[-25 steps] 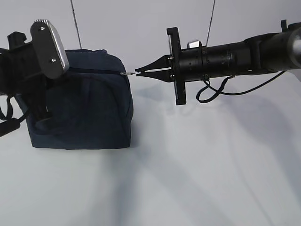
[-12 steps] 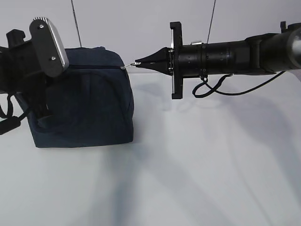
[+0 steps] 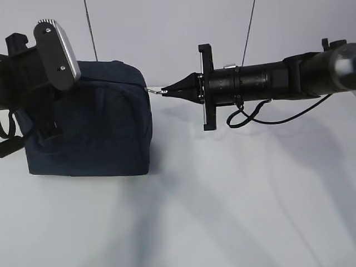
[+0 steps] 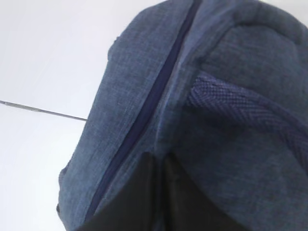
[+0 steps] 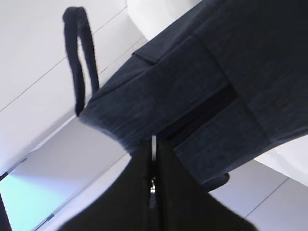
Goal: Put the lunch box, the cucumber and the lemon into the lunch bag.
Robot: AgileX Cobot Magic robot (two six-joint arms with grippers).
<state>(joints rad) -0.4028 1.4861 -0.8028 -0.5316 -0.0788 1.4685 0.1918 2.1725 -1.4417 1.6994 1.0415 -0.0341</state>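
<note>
Lunch bag: dark navy fabric lunch bag (image 3: 92, 125), boxy, stands on the white table (image 3: 233, 211) at the left of the exterior view; strap handle (image 4: 240, 103) lies across its side in the left wrist view.
Zipper: dark zipper line (image 4: 159, 91) runs along the top edge and looks closed over all the length that shows; no silver lining visible anywhere.
Zipper pull: small metal ring pull (image 3: 157, 90) sticks out from the bag's upper right corner, caught at the tip of the right gripper.
Right gripper: black right gripper (image 3: 167, 90) reaches in level from the right, fingers pinched together on the metal ring pull; right wrist view shows the metal piece (image 5: 153, 147) between the closed tips.
Left gripper: black left gripper (image 4: 159, 166) presses against the bag's fabric beside the zipper line; fingers look near together, but whether they pinch cloth or just brace, cannot tell.
Other task items: lunch box, cucumber and lemon not in any view.
Done so far: judging from this, pull grasped, bag braced by the left arm; bag already loaded, its zipper being drawn shut.
Left to do: likely finish closing the zipper, then let go, so the task is near its end.
</note>
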